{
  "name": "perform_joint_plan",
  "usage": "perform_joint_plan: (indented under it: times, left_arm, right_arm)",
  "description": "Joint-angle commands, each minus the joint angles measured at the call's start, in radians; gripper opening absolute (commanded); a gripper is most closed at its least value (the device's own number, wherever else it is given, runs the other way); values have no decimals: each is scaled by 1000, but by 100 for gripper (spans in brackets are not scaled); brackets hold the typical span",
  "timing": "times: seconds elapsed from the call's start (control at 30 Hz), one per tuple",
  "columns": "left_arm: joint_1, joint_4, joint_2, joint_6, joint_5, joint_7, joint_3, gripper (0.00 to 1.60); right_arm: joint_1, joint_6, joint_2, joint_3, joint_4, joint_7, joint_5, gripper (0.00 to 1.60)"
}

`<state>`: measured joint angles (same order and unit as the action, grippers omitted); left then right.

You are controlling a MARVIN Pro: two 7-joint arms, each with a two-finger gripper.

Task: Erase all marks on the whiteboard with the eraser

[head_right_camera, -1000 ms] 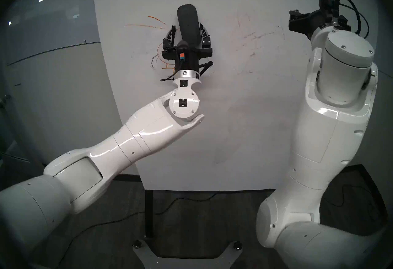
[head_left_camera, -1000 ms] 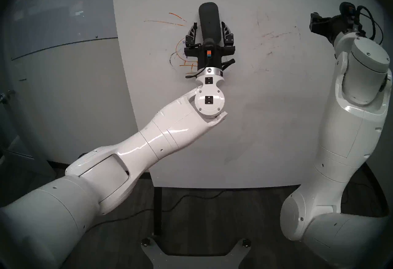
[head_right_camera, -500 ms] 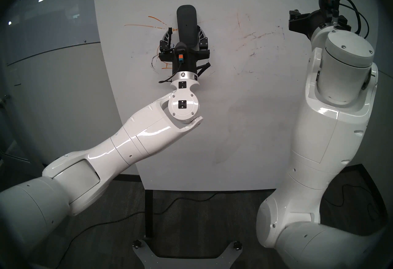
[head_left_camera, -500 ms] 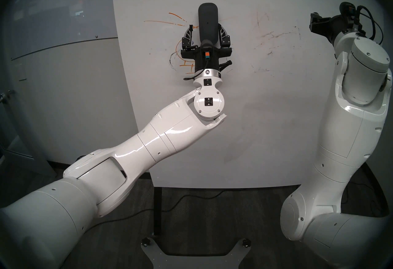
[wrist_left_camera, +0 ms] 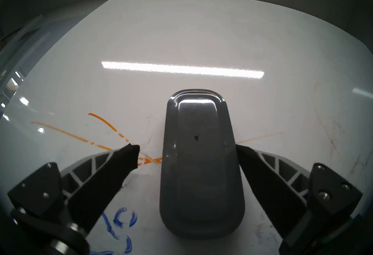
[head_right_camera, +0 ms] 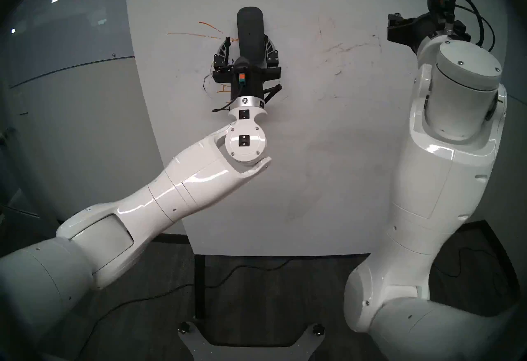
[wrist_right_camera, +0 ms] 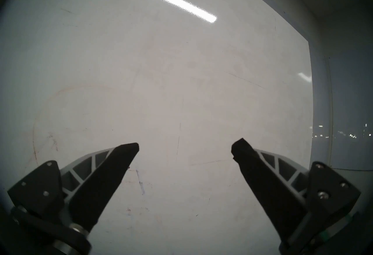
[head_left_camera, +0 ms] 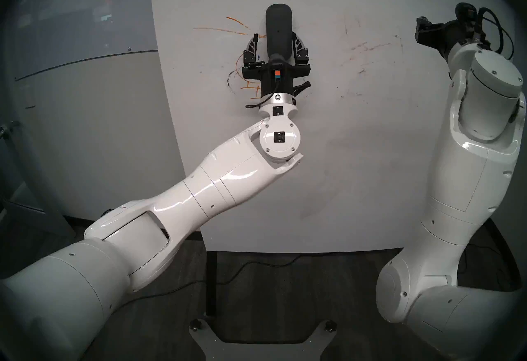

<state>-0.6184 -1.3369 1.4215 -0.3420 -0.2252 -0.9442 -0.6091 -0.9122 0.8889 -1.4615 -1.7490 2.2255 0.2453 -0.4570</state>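
Since a second earlier, your left gripper had shifted slightly leftward; its jaws stood wide, straddling the dark grey oblong eraser without clamping it, flat against the large white whiteboard. Orange helicopter lines remained. Your right gripper gaped, empty.

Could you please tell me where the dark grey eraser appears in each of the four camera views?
Head stereo left: eraser, upper centre on the whiteboard.
Head stereo right, upper centre-left.
Left wrist, centre, between the left gripper fingers.
Right wrist: not in view.
Shared landmark: the orange lines beside it.
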Motion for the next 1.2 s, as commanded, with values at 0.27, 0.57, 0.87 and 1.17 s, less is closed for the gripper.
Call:
perform_joint_plan:
  times: [0.27,0.57,0.87,1.17]
  left_arm:
    - [14,-10,3,-3,-3,-3,-12,160]
    - [14,-10,3,-3,-3,-4,-11,160]
    - [14,-10,2,-3,-3,-4,-11,160]
    - [14,-10,2,-4,-4,-4,-11,160]
  right_arm:
    - [9,1,1,2,11,-3,-2,160]
    - [8,1,1,3,11,-4,-1,160]
    - [8,1,1,3,11,-5,0,160]
    - [8,1,2,3,11,-5,0,160]
